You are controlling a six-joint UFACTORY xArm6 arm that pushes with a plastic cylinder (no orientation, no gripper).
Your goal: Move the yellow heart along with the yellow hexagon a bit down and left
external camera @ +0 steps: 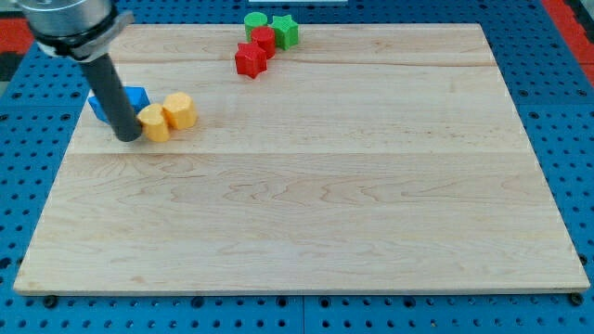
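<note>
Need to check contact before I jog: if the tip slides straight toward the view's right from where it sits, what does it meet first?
My tip sits at the left edge of the nearer yellow block, apparently touching it. It would push that block into the second yellow block, up-right beside it.

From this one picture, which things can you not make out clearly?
- Blue blocks: the rod covers part of them; shape and count unclear.
- My tip: contact with the left yellow block cannot be told.
- Yellow blocks: which is the heart, too small.
- Green cylinder: partly behind a red block.
</note>
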